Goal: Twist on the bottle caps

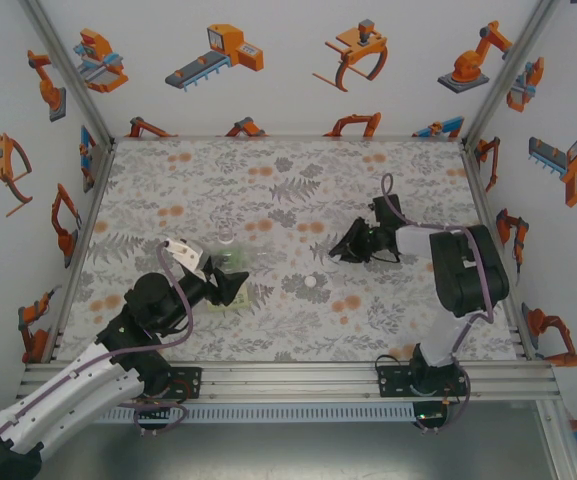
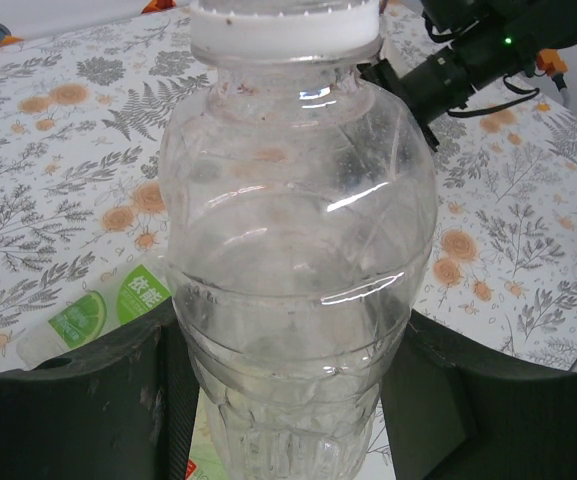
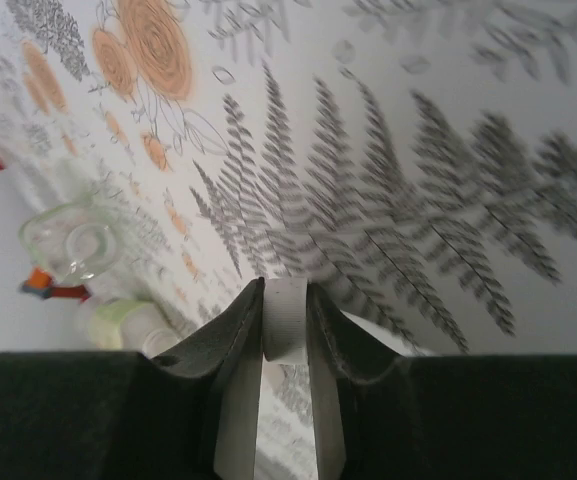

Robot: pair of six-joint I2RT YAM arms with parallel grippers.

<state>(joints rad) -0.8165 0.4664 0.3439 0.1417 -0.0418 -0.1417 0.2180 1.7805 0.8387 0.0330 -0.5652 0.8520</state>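
One grip is set. The left gripper (image 2: 288,420) is clamped round the bottle (image 2: 298,250) at bottom centre, a white ring on its neck. The right gripper (image 3: 286,335) is empty and opening, a loose cap (image 3: 288,305) on the table near it. Next, I reckon, that cap needs carrying to an open neck and turning flat.

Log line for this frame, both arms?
left gripper: shut on unlabelled bottle, white ring on neck | right gripper: empty, opening near loose cap | green-label bottle: lying on table

left tool (image 1: 236,287) gripping with jaws held apart; right tool (image 3: 285,322) pinched almost closed; both point inward.
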